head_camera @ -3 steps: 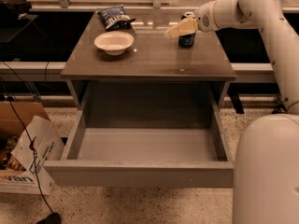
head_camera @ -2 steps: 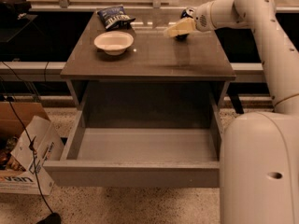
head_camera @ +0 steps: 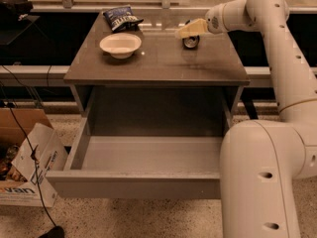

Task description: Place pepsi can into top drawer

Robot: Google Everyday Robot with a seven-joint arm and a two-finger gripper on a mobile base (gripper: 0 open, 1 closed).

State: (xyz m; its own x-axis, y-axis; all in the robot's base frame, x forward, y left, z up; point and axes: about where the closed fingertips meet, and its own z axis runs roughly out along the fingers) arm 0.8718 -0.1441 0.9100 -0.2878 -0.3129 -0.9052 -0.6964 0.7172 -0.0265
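Observation:
The pepsi can (head_camera: 190,41) is on the cabinet top at the back right, dark with a round silver end facing me, so it seems tipped on its side. My gripper (head_camera: 187,30) reaches in from the right and hovers just above and behind the can, touching or nearly touching it. The top drawer (head_camera: 133,185) is pulled fully open below the cabinet top, and its light grey interior (head_camera: 148,152) holds nothing.
A white bowl (head_camera: 120,44) and a blue-and-white chip bag (head_camera: 120,17) sit on the left of the cabinet top (head_camera: 158,66). A cardboard box (head_camera: 27,162) and cables lie on the floor at the left. My arm's large white body (head_camera: 262,177) fills the right foreground.
The can stood upright at the gripper; now it shows its round end, seemingly tipped. The gripper has shifted slightly left above it.

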